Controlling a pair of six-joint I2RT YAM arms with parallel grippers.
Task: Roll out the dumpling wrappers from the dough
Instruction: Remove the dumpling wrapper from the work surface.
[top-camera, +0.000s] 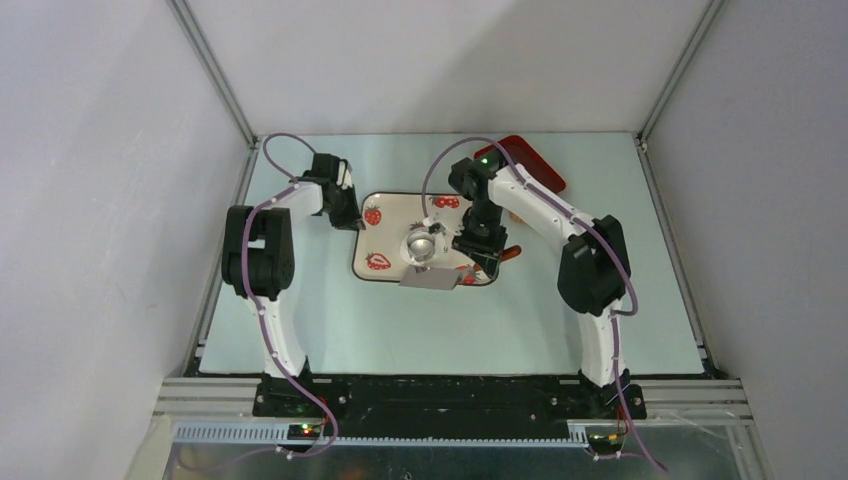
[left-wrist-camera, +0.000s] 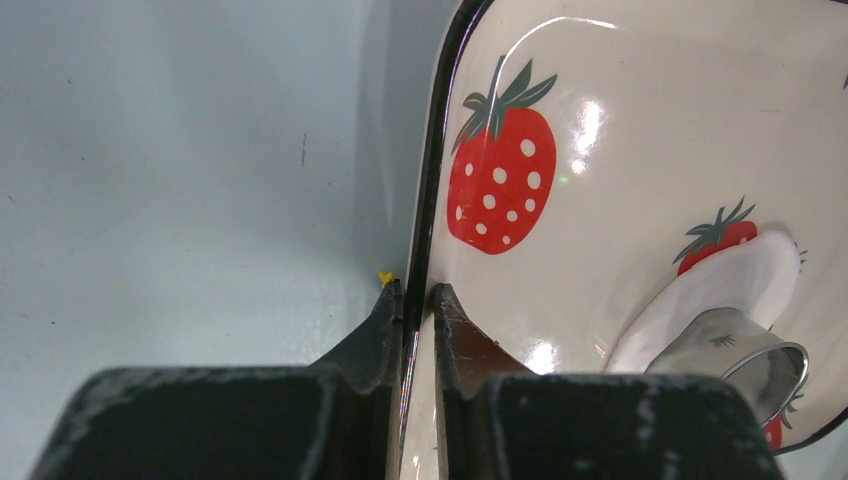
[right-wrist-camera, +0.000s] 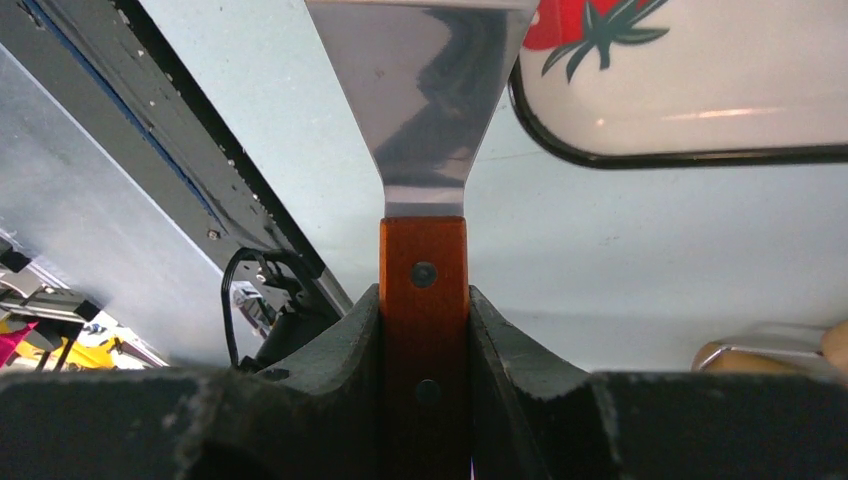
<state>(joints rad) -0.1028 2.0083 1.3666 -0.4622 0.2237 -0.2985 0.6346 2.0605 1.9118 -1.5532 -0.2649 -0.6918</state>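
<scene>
A cream tray with printed strawberries (top-camera: 395, 235) lies mid-table. My left gripper (top-camera: 352, 218) is shut on its black left rim (left-wrist-camera: 432, 190), one finger on each side, as the left wrist view shows (left-wrist-camera: 417, 297). A thin flat white dough wrapper (left-wrist-camera: 725, 285) lies on the tray, partly under a small silvery round cup (left-wrist-camera: 745, 352). My right gripper (top-camera: 478, 248) is shut on the red-brown wooden handle (right-wrist-camera: 423, 290) of a metal spatula. Its blade (right-wrist-camera: 425, 90) points past the tray's near edge (top-camera: 430, 278). No separate dough lump shows.
A red tray (top-camera: 535, 165) sits at the back behind the right arm. A tan wooden object (right-wrist-camera: 760, 352) lies on the table right of the right gripper; it shows orange in the top view (top-camera: 510, 253). Grey walls enclose the table.
</scene>
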